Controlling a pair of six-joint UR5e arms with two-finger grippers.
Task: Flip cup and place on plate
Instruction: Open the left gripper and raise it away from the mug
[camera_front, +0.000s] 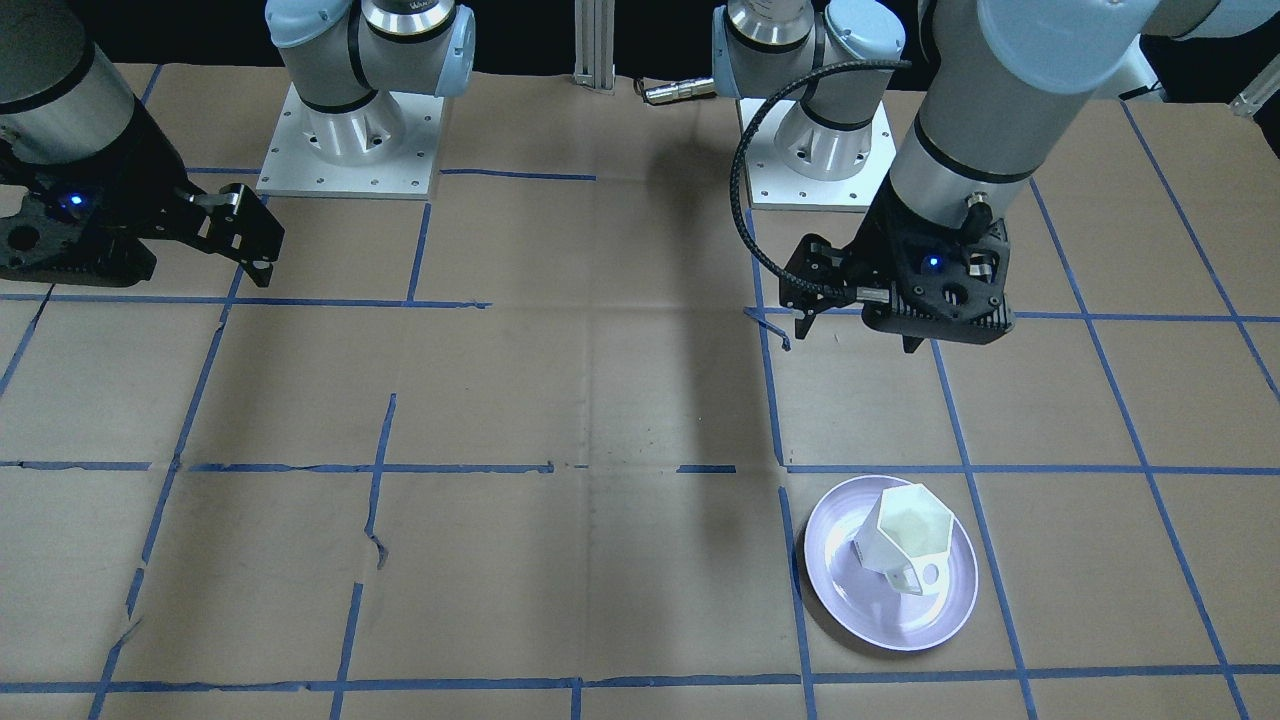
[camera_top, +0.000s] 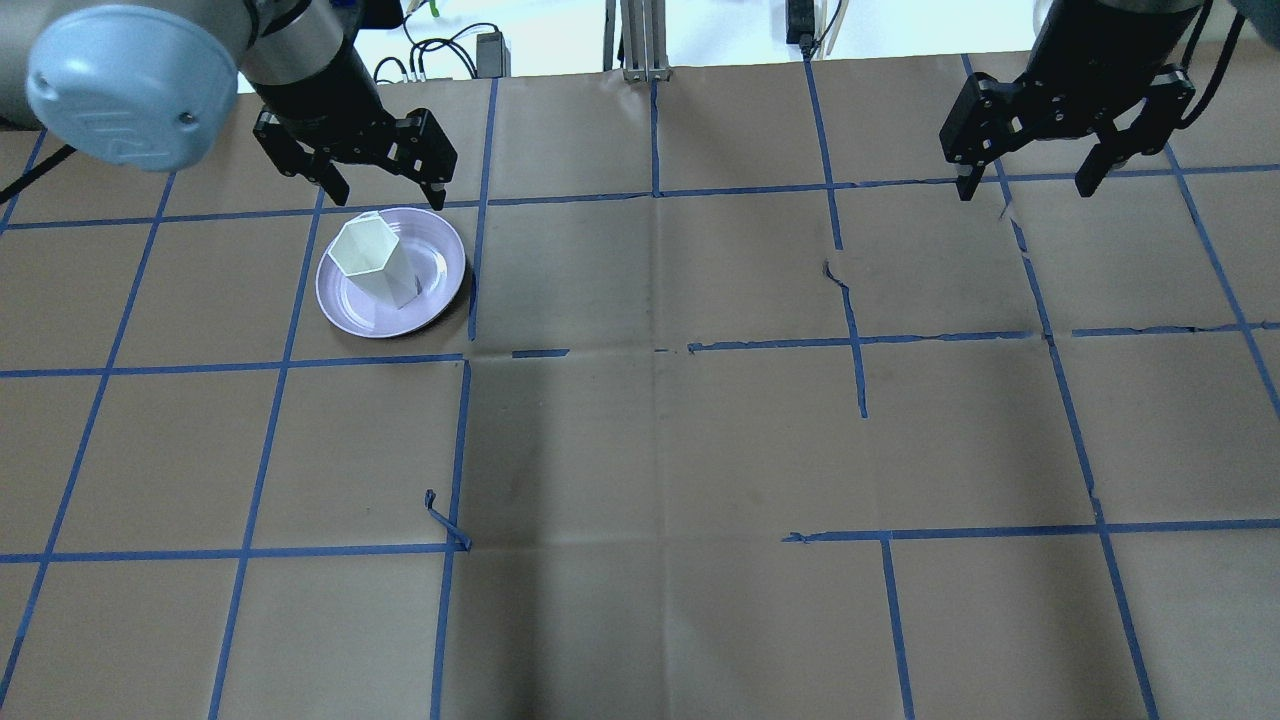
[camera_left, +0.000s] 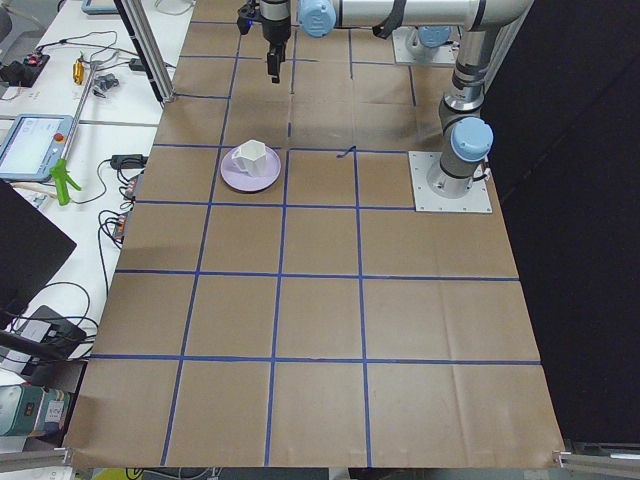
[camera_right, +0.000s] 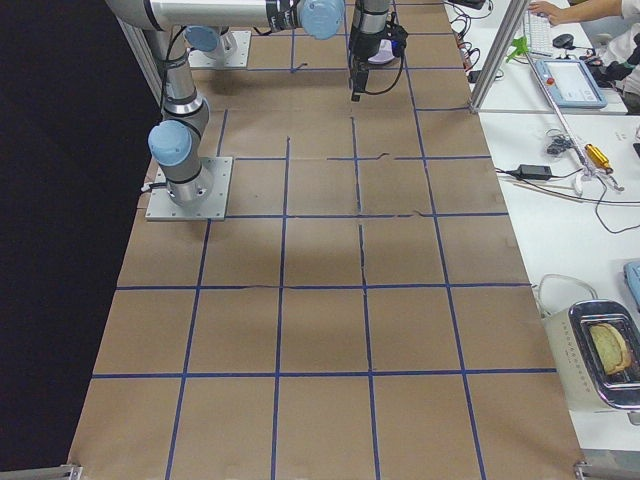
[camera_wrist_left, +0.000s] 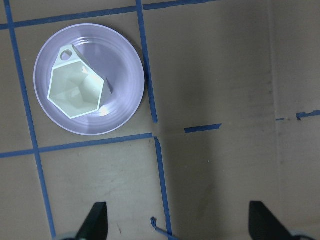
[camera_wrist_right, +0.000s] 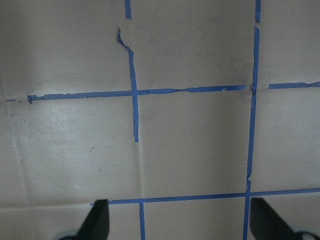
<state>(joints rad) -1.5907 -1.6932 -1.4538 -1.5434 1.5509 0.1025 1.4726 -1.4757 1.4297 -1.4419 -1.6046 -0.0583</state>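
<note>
The white faceted cup (camera_front: 905, 540) stands on the lavender plate (camera_front: 850, 600), mouth up, with its loop handle toward the plate's rim. In the overhead view the cup (camera_top: 375, 262) sits on the plate (camera_top: 360, 315) at the far left. My left gripper (camera_top: 388, 197) hangs open and empty above the table, short of the plate and clear of it. Its wrist view shows the cup (camera_wrist_left: 77, 90) and plate (camera_wrist_left: 120, 60) below, off to one side of the fingertips (camera_wrist_left: 97, 215). My right gripper (camera_top: 1023, 190) is open and empty at the far right.
Brown paper with a blue tape grid covers the table; some tape is torn and curled (camera_top: 445, 520). The two arm bases (camera_front: 345, 140) (camera_front: 820, 150) stand on the robot's side. Benches with cables and devices (camera_left: 60, 120) line the table's far side.
</note>
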